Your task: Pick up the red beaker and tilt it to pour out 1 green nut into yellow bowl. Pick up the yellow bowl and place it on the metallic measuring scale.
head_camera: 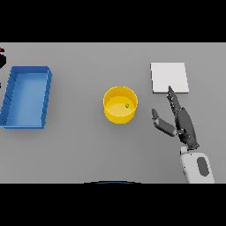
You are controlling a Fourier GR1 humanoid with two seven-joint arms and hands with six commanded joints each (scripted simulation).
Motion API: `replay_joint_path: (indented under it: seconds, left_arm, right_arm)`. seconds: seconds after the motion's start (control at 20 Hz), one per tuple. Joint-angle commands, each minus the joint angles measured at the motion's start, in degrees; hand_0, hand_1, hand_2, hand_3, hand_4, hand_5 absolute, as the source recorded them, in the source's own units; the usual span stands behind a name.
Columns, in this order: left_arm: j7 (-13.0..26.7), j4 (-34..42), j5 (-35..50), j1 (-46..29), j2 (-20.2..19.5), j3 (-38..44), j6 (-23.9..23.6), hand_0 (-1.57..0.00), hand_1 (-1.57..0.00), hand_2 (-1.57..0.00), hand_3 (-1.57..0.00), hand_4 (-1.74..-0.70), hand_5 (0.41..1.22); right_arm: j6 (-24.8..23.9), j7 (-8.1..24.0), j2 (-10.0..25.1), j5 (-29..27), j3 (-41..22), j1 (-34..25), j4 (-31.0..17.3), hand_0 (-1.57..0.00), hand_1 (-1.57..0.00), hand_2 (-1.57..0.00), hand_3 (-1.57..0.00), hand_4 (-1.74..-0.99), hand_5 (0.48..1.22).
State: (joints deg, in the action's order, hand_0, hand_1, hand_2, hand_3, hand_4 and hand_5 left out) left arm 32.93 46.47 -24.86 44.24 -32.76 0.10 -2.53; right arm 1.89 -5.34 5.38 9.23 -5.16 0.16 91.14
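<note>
The yellow bowl point(120, 104) stands upright at the middle of the grey table, with one small green nut point(127, 105) inside it. The metallic measuring scale point(169, 77) is a flat pale square at the back right. My right hand point(182, 121) is open, fingers straight and pointing away from me, thumb spread toward the bowl. It is to the right of the bowl, apart from it, with its fingertips at the scale's near edge. Only a small bit of the red beaker shows, cut off at the far left edge. My left hand is just in view there, holding it.
A blue rectangular bin point(27, 96) lies at the left side of the table, with nothing showing inside it.
</note>
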Motion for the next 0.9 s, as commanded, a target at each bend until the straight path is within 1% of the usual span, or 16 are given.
replay_joint_path:
  seconds: [0.0, 0.05, 0.1, 0.2, 0.25, 0.3, 0.35, 0.4, 0.45, 0.5, 0.55, 0.6, 0.65, 0.7, 0.75, 0.85]
  left_arm:
    - [1.71, 2.87, 0.28, -1.60, 0.08, -0.05, -0.37, -1.57, -1.57, -1.57, -1.33, -1.74, 1.190]
    - [1.96, 4.11, 0.55, -2.96, 0.32, 0.23, -0.83, -1.57, -1.57, -1.57, -1.32, -1.74, 1.146]
    - [2.02, 5.58, 0.43, -4.50, 0.85, 0.25, -0.70, -1.57, -1.57, -1.57, -1.37, -1.68, 1.106]
    - [2.02, 8.47, 1.00, -7.13, 1.47, 0.07, -0.05, -1.57, -1.57, -1.57, -1.44, -1.59, 0.962]
    - [2.02, 9.12, 1.14, -7.62, 1.56, 0.40, 0.68, -1.57, -1.57, -1.57, -1.27, -1.50, 0.896]
    - [1.98, 10.64, 1.91, -8.92, 1.76, 0.25, 1.93, -1.57, -1.57, -1.57, -1.09, -1.37, 0.847]
    - [1.99, 12.23, 2.50, -9.78, 1.96, 0.20, 2.62, -1.57, -1.57, -1.57, -0.93, -1.25, 0.810]
    - [1.94, 14.29, 4.07, -10.73, 2.25, 0.75, 4.03, -1.57, -1.52, -1.41, -0.85, -1.13, 0.779]
    - [1.86, 15.95, 5.88, -11.49, 2.47, 1.31, 5.67, -1.44, -1.29, -1.16, -0.71, -1.05, 0.757]
    - [1.89, 17.01, 7.06, -11.89, 2.33, 1.91, 7.19, -1.23, -1.04, -0.93, -0.58, -0.97, 0.735]
    - [1.89, 18.09, 8.23, -12.04, 2.29, 2.14, 8.93, -0.98, -0.83, -0.75, -0.46, -0.92, 0.716]
    - [2.00, 18.20, 8.59, -11.69, 2.03, 2.24, 10.32, -0.79, -0.66, -0.60, -0.37, -0.88, 0.701]
    - [1.95, 19.01, 8.53, -12.07, 1.77, 1.86, 11.49, -0.63, -0.53, -0.48, -0.30, -0.85, 0.688]
    - [1.98, 19.27, 8.49, -12.09, 1.81, 1.54, 12.60, -0.50, -0.42, -0.38, -0.24, -0.83, 0.678]
    - [2.02, 18.42, 7.64, -11.80, 1.62, 1.27, 13.34, -0.40, -0.34, -0.31, -0.19, -0.81, 0.667]
    - [2.02, 17.73, 6.85, -11.61, 1.30, 1.16, 14.27, -0.26, -0.22, -0.20, -0.12, -0.78, 0.653]
  right_arm:
    - [0.17, -0.24, -0.08, -0.47, 0.21, -0.06, -0.08, 0.00, 0.00, 0.00, 0.00, -1.332, 0.723]
    - [0.10, -0.28, -0.06, -0.53, 0.28, 0.21, 0.06, 0.00, 0.00, 0.00, 0.00, -1.335, 0.725]
    - [0.08, -0.01, 0.13, -0.41, 0.49, -0.33, -0.76, 0.00, 0.00, 0.00, 0.00, -1.336, 0.727]
    - [-0.04, 0.06, 0.45, -0.18, 0.49, -0.59, -0.19, 0.00, 0.00, 0.00, 0.00, -1.326, 0.728]
    - [0.18, -0.06, 0.32, -0.21, 0.27, -0.46, -0.18, 0.00, 0.00, 0.00, 0.00, -1.326, 0.730]
    - [0.42, 0.30, 0.67, -0.28, 0.44, -0.69, -0.51, 0.00, 0.00, 0.00, 0.00, -1.326, 0.731]
    - [0.45, 0.07, 0.69, -0.51, 0.63, -0.74, -0.62, 0.00, 0.00, 0.00, 0.00, -1.327, 0.730]
    - [0.18, 0.30, 0.15, -0.26, 0.26, -1.04, -0.54, 0.00, 0.00, 0.00, 0.00, -1.325, 0.731]
    - [-0.15, 0.53, 0.24, -0.11, 0.49, -1.44, -0.68, 0.00, 0.00, 0.00, 0.00, -1.320, 0.731]
    - [-0.05, -0.38, 0.36, -0.15, 0.48, -0.39, -0.40, 0.00, 0.00, 0.00, 0.00, -1.320, 0.729]
    - [-0.21, -0.20, 0.23, -0.16, 0.40, -0.09, 0.28, 0.00, 0.00, 0.00, 0.00, -1.321, 0.727]
    - [-0.06, -0.38, 0.59, -0.24, 0.56, 0.00, 0.44, 0.00, 0.00, 0.00, 0.00, -1.320, 0.726]
    - [-0.04, 0.10, 0.55, -0.44, 0.73, -0.41, -0.02, 0.00, 0.00, 0.00, 0.00, -1.321, 0.725]
    - [0.10, 0.29, 0.52, -0.65, 0.77, -0.60, -0.03, 0.00, 0.00, 0.00, 0.00, -1.318, 0.725]
    - [0.04, 0.08, 0.40, -0.46, 0.61, -0.54, -0.12, 0.00, 0.00, 0.00, 0.00, -1.316, 0.724]
    - [-0.06, 0.09, 0.34, -0.35, 0.58, -0.76, -0.15, 0.00, 0.00, 0.00, 0.00, -1.310, 0.721]
